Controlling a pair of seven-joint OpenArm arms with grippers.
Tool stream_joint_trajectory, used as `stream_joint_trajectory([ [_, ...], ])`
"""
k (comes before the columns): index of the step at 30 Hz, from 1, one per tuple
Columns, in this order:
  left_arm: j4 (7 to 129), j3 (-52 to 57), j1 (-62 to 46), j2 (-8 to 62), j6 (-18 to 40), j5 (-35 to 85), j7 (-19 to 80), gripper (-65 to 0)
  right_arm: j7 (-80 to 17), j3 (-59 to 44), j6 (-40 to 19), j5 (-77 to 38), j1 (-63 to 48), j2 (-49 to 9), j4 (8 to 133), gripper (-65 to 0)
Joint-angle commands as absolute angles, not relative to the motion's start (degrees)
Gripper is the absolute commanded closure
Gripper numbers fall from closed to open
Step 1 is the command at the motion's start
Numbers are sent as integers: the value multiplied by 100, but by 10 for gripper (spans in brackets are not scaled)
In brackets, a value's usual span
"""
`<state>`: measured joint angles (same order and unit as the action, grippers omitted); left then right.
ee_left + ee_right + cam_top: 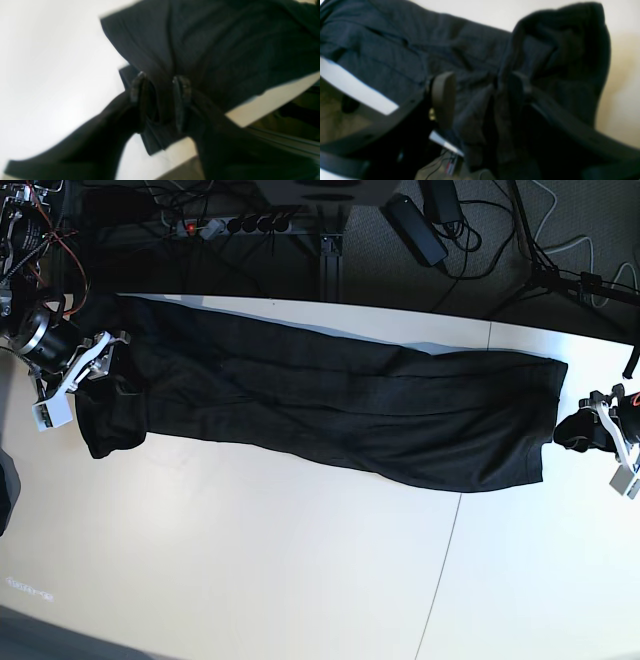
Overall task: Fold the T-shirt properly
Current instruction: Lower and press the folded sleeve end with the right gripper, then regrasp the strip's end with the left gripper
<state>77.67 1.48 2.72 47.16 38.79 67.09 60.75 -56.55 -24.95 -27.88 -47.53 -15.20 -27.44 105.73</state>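
On the left of the base view the right gripper point(100, 365) sits at one end of the T-shirt point(330, 405); its wrist view shows the two pads standing apart with a bunched fold of cloth between them, one pad clear of the fabric, so it looks released or nearly so rather than clamped. From there the single T-shirt stretches as a long dark band across the white table point(250, 570), lying flat near the far edge with soft creases along its length and only the plain side showing. At the right end the left gripper point(590, 430) hovers above the other tip of the cloth; its wrist view shows the fabric lying on the table below its fingers point(182, 100), which stand a little apart and do not pinch it. The cloth should handle as light, limp and not slippery: it will sag and wrinkle when lifted and cannot break. Holds are best taken at corners or along a hem, through all layers. Counted: one shirt, two grippers, one table.
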Motion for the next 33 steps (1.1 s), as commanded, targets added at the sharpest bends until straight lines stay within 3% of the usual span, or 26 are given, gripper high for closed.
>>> stream_joint_trajectory([
  [1, 7843, 239, 451, 4875, 4000, 6788, 5922, -262, -5511, -2554, -3148, -4801, -1431, -2840, 10652, -335],
  [4, 7841, 237, 633, 4875, 4000, 6779, 5857, -332, -5505, -2554, -3148, -4799, -1358, -2840, 10650, -334],
  [11, 7822, 237, 976, 4751, 4000, 5540, 4687, -331, -5509, -2554, -3148, -4781, -1321, -2838, 10641, -334],
  [21, 6528, 237, 1079, 3896, 4000, 5175, 4687, -331, -5531, -2554, -3148, -4775, -1323, -2840, 10628, -334],
  [33, 5789, 237, 1253, 3693, 4000, 5400, 4694, -331, -5575, -2554, -3148, -4777, -1326, -2838, 10628, -334],
])
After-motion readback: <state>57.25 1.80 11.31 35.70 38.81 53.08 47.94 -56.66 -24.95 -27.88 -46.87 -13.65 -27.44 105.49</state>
